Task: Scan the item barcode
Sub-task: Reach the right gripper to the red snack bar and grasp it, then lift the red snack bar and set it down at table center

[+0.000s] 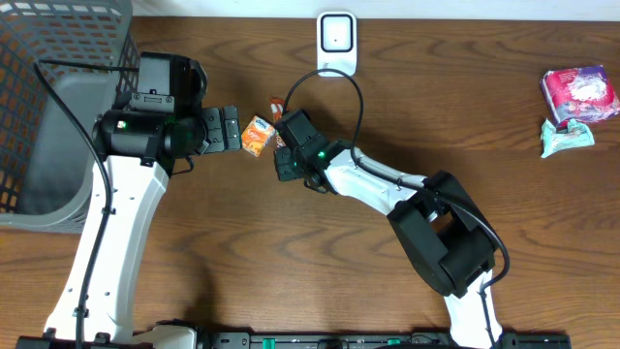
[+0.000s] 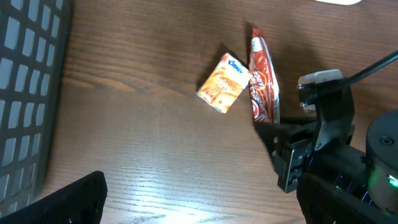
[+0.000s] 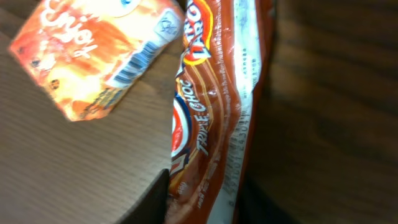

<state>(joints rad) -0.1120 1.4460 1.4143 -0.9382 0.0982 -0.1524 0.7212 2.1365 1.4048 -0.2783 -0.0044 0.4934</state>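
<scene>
**A:** What do you have hold of, and where?

**B:** Your right tool [image 1: 281, 145] is pinching the lower end of the snack bar [image 2: 262, 78]. The bar lies flat on the counter [image 1: 436, 97], and the orange carton [image 2: 225, 83] seems to touch it at one corner. Gripping the end leaves most of the wrapper bare, which I judge will help when you show its code.

**A:** And your other side?

**B:** Your left tool [image 1: 235, 129] is spread wide and holds nothing. It hovers near the carton's far side, out of the bar's way.

**A:** Where must the bar go?

**B:** The scanner [image 1: 336, 37] stands at the counter's far edge, near the bar's top end. I can't see a barcode on the wrapper's upper face, only the one on the carton. You'll likely need to lift and turn the bar.
</scene>
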